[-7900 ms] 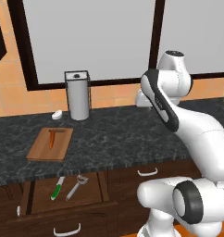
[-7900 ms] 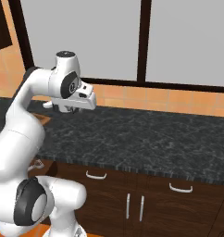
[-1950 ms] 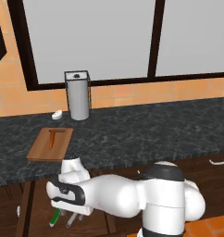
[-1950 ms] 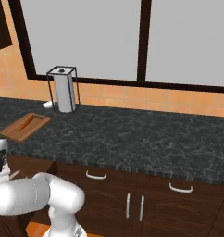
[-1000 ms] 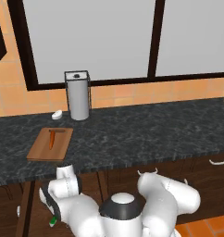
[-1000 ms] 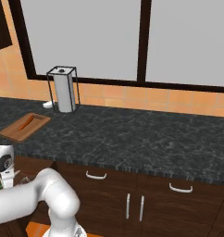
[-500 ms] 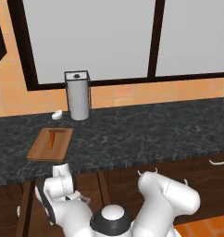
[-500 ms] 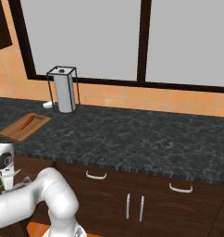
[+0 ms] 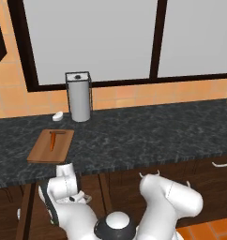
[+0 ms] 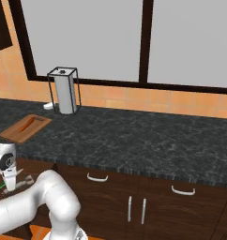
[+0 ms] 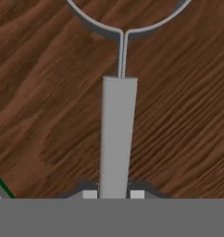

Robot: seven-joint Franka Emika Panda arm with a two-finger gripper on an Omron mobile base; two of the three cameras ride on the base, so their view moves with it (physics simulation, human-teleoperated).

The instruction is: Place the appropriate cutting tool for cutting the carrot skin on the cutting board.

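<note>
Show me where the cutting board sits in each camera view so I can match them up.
Left base view: cutting board on the counter, left of centre, carrot on it.
Right base view: far left edge of the counter.
Hand view: not in it.
Shared landmark: paper towel roll behind the board.

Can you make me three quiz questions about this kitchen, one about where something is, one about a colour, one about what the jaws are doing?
1. Where does the small thin orange carrot lie?
A on the flat brown wooden cutting board
B in the drawer
C on the floor

2. What colour is the slim metal peeler?
A red
B silver
C blue

3. How do the jaws stand?
A far above the peeler
B on the carrot
C one either side of the peeler's handle

A: the carrot rests on the board.
B: it is grey metal.
C: the handle runs between both tips.
</note>
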